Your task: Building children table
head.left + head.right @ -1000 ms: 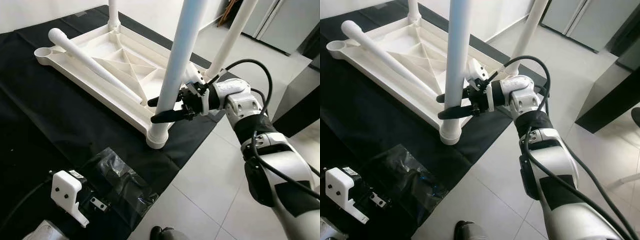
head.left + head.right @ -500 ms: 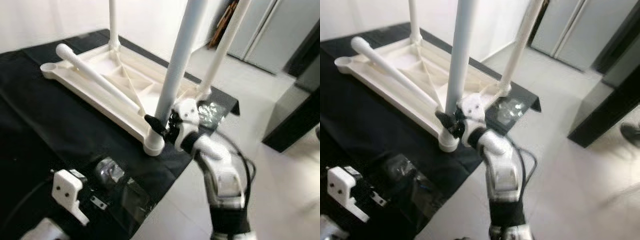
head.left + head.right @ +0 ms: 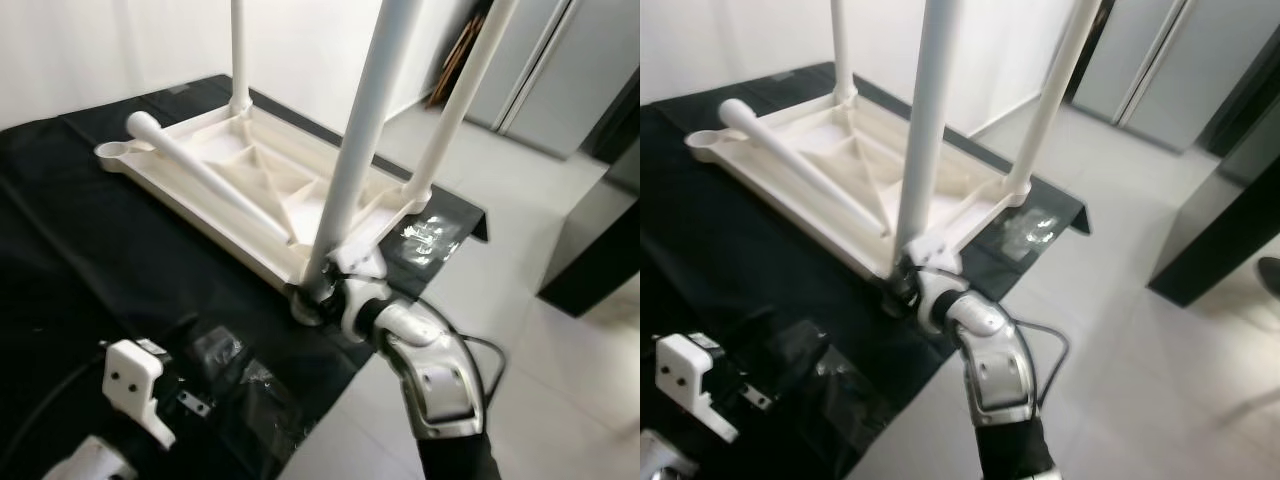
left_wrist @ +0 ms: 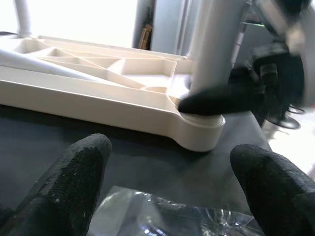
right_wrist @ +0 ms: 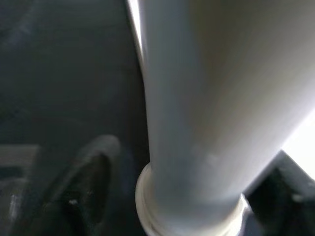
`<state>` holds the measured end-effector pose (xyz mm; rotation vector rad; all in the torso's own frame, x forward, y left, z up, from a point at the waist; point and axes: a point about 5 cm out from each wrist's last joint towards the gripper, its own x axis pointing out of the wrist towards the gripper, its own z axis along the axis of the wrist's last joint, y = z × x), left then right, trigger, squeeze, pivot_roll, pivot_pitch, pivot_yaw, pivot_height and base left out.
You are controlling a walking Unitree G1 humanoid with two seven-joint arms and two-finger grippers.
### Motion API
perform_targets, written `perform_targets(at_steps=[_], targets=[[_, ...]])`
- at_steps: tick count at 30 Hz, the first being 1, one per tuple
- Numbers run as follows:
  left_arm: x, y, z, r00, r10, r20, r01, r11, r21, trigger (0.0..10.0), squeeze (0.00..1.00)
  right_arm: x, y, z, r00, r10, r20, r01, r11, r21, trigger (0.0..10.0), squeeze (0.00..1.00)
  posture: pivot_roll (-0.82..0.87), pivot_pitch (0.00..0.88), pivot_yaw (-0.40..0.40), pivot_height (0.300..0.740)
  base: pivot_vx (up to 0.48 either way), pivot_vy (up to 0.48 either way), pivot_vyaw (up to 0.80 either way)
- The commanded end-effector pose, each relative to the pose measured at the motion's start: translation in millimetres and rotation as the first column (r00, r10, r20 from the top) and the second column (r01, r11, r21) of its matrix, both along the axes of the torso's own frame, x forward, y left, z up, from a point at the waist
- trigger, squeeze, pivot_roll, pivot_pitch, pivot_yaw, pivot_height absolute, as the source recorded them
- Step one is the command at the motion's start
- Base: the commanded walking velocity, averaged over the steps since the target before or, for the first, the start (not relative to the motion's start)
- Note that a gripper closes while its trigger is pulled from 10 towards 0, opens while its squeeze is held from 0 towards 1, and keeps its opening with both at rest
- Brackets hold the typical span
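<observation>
The white children's table (image 3: 180,195) lies upside down on a black cloth (image 3: 80,260). Three legs stand up from it. A loose fourth leg (image 3: 210,178) rests slanted across its ribbed underside. My right gripper (image 3: 318,298) is at the very base of the nearest leg (image 3: 360,140), one black finger on each side of it, with a gap showing beside one finger (image 5: 91,184). Low over the cloth, my left gripper (image 4: 172,182) points at that same corner socket (image 4: 199,130), open and holding nothing.
A crumpled clear plastic bag (image 3: 240,385) lies on the cloth in front of my left gripper. Another clear wrap (image 3: 425,232) sits by the cloth's right corner. White tile floor (image 3: 560,380) lies beyond, with a dark cabinet (image 3: 605,230) at right.
The right gripper has slid down the near leg from partway up to its base at the socket. The head camera has shifted, so the whole scene sits differently.
</observation>
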<state>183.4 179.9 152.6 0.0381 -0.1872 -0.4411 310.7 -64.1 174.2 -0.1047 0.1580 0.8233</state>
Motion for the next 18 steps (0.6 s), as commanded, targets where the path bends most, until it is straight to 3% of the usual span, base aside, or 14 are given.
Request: perform_targets(at_steps=[1,2,3,4,5,6,7,11,13,18], targets=[[-1.9,-2.4,-2.3,1.000,-0.013,-0.013,0.013,1.000,0.002,10.0,0.00,0.5,4.2,20.6,0.954,0.277,0.112,-0.279,0.960,-0.001,10.0,1.00,-0.03,0.155,-0.172,0.740,0.000,0.000,0.00],[-2.2,-2.8,-2.0,1.000,-0.014,-0.011,0.014,1.000,0.000,10.0,0.00,-0.3,2.3,26.4,0.905,0.399,0.150,-0.397,0.917,-0.041,10.0,1.00,-0.03,0.157,-0.170,0.740,0.000,0.000,0.00],[-2.2,-2.8,-2.0,1.000,-0.014,-0.011,0.014,1.000,0.000,10.0,0.00,-0.3,2.3,26.4,0.905,0.399,0.150,-0.397,0.917,-0.041,10.0,1.00,-0.03,0.157,-0.170,0.740,0.000,0.000,0.00],[-2.7,-3.7,-1.6,1.000,-0.015,-0.011,0.015,1.000,-0.001,10.0,0.00,6.0,-5.9,30.0,0.837,0.524,0.158,-0.507,0.851,-0.138,10.0,1.00,-0.02,0.166,-0.174,0.740,0.000,0.000,0.00],[-3.0,-4.2,-1.3,1.000,-0.016,-0.010,0.016,1.000,-0.002,10.0,0.00,10.6,-12.8,31.5,0.799,0.583,0.146,-0.554,0.808,-0.200,10.0,1.00,-0.02,0.166,-0.174,0.740,0.000,0.000,0.00],[-3.0,-4.2,-1.3,1.000,-0.016,-0.010,0.016,1.000,-0.002,10.0,0.00,10.6,-12.8,31.5,0.799,0.583,0.146,-0.554,0.808,-0.200,10.0,1.00,-0.02,0.166,-0.174,0.740,0.000,0.000,0.00],[-5.5,-5.4,-0.5,1.000,-0.018,-0.011,0.018,1.000,-0.003,10.0,0.00,29.2,-23.5,41.4,0.756,0.644,0.122,-0.590,0.749,-0.301,10.0,0.00,-0.01,0.181,-0.178,0.740,0.000,0.000,0.00],[-6.7,-5.8,-0.2,1.000,-0.018,-0.012,0.018,1.000,-0.003,10.0,0.00,33.7,-25.1,45.8,0.747,0.655,0.113,-0.599,0.737,-0.314,10.0,0.00,-0.01,0.182,-0.177,0.740,0.000,0.000,0.00],[-9.4,-6.2,0.3,1.000,-0.016,-0.016,0.016,1.000,-0.006,10.0,0.00,39.0,-27.7,50.1,0.705,0.708,0.044,-0.658,0.676,-0.333,10.0,0.00,0.00,0.194,-0.174,0.740,0.000,0.000,0.00],[-14.6,-6.8,0.7,1.000,-0.016,-0.027,0.016,1.000,-0.001,10.0,0.00,52.0,-19.6,69.1,0.687,0.723,0.074,-0.667,0.668,-0.330,10.0,0.00,0.03,0.211,-0.167,0.740,0.000,0.000,0.00]])
